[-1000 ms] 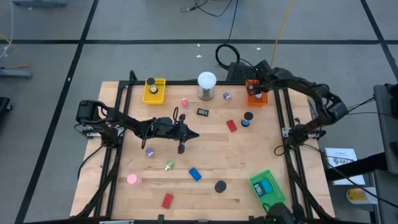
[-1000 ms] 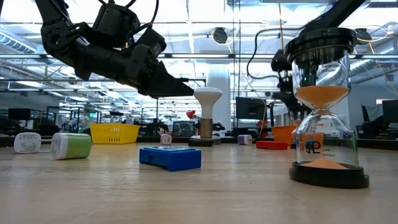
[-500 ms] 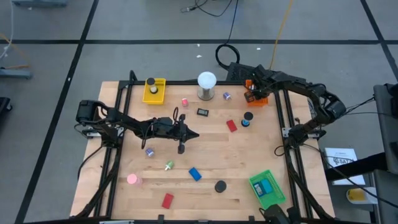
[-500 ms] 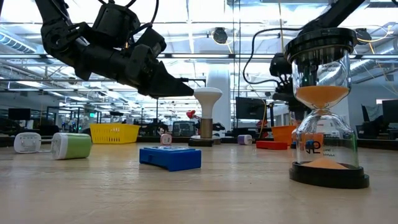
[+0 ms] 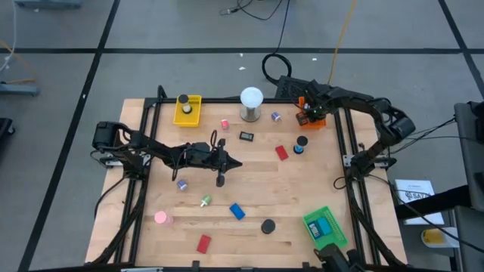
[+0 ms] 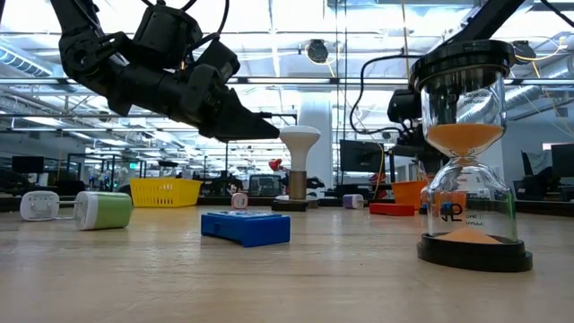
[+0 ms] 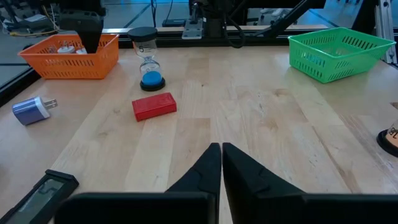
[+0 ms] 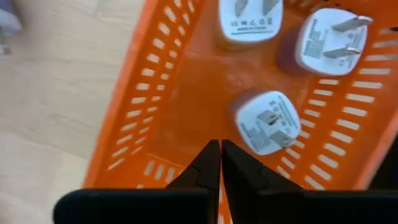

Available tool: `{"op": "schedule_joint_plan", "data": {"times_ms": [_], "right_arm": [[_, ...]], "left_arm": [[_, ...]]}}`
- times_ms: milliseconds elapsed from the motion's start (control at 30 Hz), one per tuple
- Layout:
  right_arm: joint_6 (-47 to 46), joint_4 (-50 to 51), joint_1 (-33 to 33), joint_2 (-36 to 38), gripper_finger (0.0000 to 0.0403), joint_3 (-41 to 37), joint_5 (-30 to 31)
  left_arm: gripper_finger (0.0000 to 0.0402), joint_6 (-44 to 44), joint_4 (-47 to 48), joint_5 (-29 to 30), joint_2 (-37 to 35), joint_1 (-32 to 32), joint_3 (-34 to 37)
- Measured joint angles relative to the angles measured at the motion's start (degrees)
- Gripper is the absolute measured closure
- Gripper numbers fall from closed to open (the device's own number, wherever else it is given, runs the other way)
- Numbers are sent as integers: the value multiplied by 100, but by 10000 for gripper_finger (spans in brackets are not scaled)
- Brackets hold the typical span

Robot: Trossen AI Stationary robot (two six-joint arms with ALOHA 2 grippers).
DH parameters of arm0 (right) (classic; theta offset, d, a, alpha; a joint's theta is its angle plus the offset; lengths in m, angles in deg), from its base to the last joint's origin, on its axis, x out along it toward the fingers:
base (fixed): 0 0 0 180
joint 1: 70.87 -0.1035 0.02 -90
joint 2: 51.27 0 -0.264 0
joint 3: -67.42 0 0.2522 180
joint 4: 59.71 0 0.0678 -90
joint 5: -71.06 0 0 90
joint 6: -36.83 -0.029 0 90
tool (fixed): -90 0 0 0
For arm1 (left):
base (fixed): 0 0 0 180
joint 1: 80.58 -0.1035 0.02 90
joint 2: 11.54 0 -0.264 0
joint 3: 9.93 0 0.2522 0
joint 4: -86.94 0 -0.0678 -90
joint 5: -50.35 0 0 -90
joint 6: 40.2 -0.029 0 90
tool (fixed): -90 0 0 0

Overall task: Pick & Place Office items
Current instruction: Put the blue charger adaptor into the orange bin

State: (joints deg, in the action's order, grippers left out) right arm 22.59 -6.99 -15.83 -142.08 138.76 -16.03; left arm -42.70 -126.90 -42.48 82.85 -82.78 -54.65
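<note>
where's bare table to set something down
Bare wood lies between the red block and the green basket, and at the near left corner beside the pink round piece. The far edge around the white ball and orange basket is crowded.

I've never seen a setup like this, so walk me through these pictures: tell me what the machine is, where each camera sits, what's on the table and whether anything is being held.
Two dark robot arms work at a wooden table.

One camera looks straight down, one sits at table-top height, and one rides on each wrist.

From above, the left end effector hovers over the middle of the table; its wrist camera shows the fingers closed together and empty. The right end effector is over the orange basket at the back right corner. Its wrist camera shows closed, empty fingers above three white plug adapters lying in that basket.

Scattered items include a red block, a blue block, a black disc, a pink round piece and an hourglass. There is also a yellow basket, a green basket and a white ball lamp.
</note>
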Motion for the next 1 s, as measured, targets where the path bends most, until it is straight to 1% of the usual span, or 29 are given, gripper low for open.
{"op": "schedule_joint_plan", "data": {"times_ms": [133, 267, 433, 533, 767, 1000], "right_arm": [[-1, -144, 81, -78, 395, 0, 67], [7, -162, 129, -85, 395, 0, 303], [15, -198, 203, -85, 395, 0, 332], [13, -313, 205, -85, 395, 0, 488], [-58, -498, 205, -85, 395, 0, 461], [-55, -521, 205, -85, 395, -1, 445]], "left_arm": [[384, -1, 35, 0, 0, 2, 0], [398, 0, 38, 0, 0, 2, 0], [382, 0, 39, 0, 0, 2, 0], [378, 0, 39, 0, 0, 2, 0], [398, 0, 68, 0, 0, 2, 0], [378, 0, 72, 0, 0, 2, 0]]}}
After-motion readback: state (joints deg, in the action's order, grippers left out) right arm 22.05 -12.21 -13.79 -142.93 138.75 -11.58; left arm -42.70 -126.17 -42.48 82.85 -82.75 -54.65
